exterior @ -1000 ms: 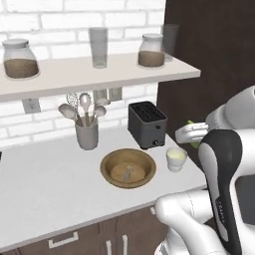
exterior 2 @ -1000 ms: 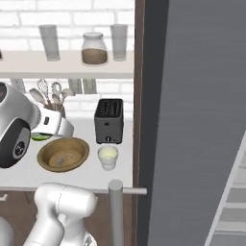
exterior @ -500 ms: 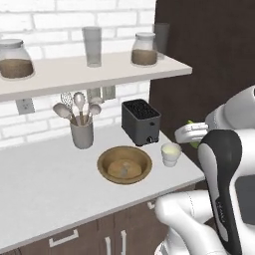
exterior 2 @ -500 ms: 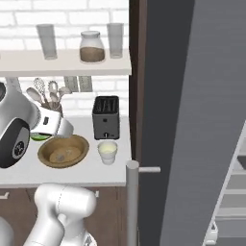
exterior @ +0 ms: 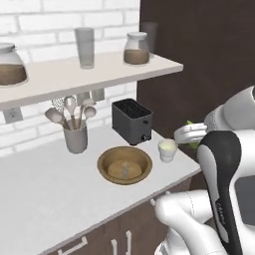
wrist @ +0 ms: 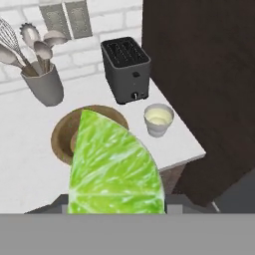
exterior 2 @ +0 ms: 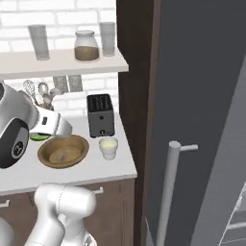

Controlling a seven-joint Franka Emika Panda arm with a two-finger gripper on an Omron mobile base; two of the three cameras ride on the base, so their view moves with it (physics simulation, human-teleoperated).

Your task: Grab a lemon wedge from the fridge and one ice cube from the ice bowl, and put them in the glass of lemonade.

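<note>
1. Step in hand, by judgement: carrying the tiny yellow-green lemon wedge from the tall grey fridge toward the small whitish glass of lemonade.
2. Two-finger gripper partly closed on the lemon wedge, which looms large and close in the hand view, clamped between the jaws; a sliver of the same green visible by the white hand in the left base view.
3. Landmark for all places: the dark grey two-slot toaster on the pale counter.
4. Glass of lemonade standing upright just in front of the toaster, toward the counter's fridge-side end, pale yellow liquid visible inside.
5. Wide, shallow brown wooden ice bowl in front of the toaster on the other side, just beside the glass but apart from it; a small pale ice cube resting near its middle.
6. Grey utensil holder with spoons and a whisk farther along from the toaster, against the white brick wall, away from the fridge.
7. Held wedge hanging above the counter's front edge, nearer than the toaster, not yet over the glass.
8. Next move, by judgement: bringing the hand over the glass mouth, centring the wedge above the liquid, lowering close, then spreading the jaws for release.
9. Care needed: narrow cup mouth, bowl rim close by; an off-centre drop likely to land on the counter or in the bowl.
10. Left after that: fetching one ice cube from the bowl.
</note>
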